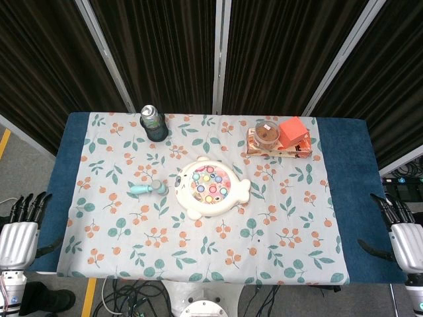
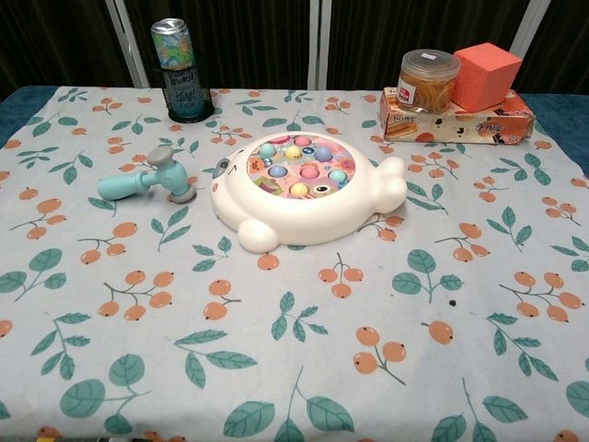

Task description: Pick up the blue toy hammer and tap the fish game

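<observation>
1. Head view shows the desk (image 1: 350, 191) covered by a cloth (image 1: 112, 251) printed with leaves and berries.
2. The blue toy hammer (image 1: 148, 189) lies on its side on the cloth, just left of the fish game (image 1: 210, 187) and not touching it; its handle points left.
3. In the chest view the hammer's grey head sits nearest the game, close to its left rim.
4. The fish game is a white, fish-shaped toy near the middle of the desk, with coloured pegs in a round pink centre.
5. The left hand (image 1: 20, 232) hangs off the near left edge of the desk, fingers spread and level, holding nothing, well apart from the hammer.
6. The right hand (image 1: 402, 232) hangs off the near right edge, fingers likewise spread and holding nothing.
7. A can (image 1: 153, 121) stands upright at the far left of the cloth on a dark base.
8. At the far right a flat box (image 1: 281, 151) carries a clear jar (image 1: 268, 133) and an orange block (image 1: 292, 131) side by side.
</observation>
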Available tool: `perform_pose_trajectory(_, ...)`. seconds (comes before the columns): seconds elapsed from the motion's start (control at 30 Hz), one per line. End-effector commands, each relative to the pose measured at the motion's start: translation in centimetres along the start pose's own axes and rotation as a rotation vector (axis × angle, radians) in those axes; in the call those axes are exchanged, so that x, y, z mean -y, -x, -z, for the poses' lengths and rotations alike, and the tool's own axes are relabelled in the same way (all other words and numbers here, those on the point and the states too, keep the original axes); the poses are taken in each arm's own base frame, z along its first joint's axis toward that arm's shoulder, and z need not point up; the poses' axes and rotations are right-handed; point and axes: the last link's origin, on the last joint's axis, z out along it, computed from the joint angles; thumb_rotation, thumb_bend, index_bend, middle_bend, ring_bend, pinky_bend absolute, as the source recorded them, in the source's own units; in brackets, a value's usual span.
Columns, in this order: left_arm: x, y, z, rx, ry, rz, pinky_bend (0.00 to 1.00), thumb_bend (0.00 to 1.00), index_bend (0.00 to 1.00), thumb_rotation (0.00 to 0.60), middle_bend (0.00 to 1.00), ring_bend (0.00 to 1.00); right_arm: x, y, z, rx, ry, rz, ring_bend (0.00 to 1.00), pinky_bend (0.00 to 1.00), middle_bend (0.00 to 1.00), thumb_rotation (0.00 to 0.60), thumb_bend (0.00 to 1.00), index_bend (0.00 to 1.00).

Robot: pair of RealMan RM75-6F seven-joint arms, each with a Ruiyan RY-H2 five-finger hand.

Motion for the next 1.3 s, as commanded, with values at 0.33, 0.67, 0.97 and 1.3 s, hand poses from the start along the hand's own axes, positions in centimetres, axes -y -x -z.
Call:
perform_pose_trajectory(0.33,-0.4,0.1,-0.6,0.005,0.006,0.004,0.01,0.13,0.09,0.6,0.05,0.0,0.6,-0.1,-1.1,0.008,-0.034,0.011,0.0,0.07,0.14,0.6,0.04,0.05)
perform_pose_trajectory(0.67,-4.7,-0.4,-8.1,0.038,0.242,0.15,0.06,0.13,0.21,0.6,0.12,0.01,1.0,-1.0,-1.4,-0.016,-0.065,0.045,0.0,0.07,0.14,0.6,0.04,0.05)
perform_pose_trajectory(0.97,-9.8,1.5,-16.9,0.241,0.341,0.177,0.16,0.16,0.19,0.6,0.19,0.11,1.2,-1.1,-1.1,-0.022,-0.061,0.051,0.0,0.07,0.14,0.6,0.04,0.05)
perform_pose_trajectory(1.3,-13.8,6.3,-19.9,0.402,0.335,0.124,0.17,0.19,0.25,0.6,0.25,0.16,0.8,-0.9,-1.0,-0.006,-0.029,0.052,0.0,0.07,0.14,0.6,0.04,0.05)
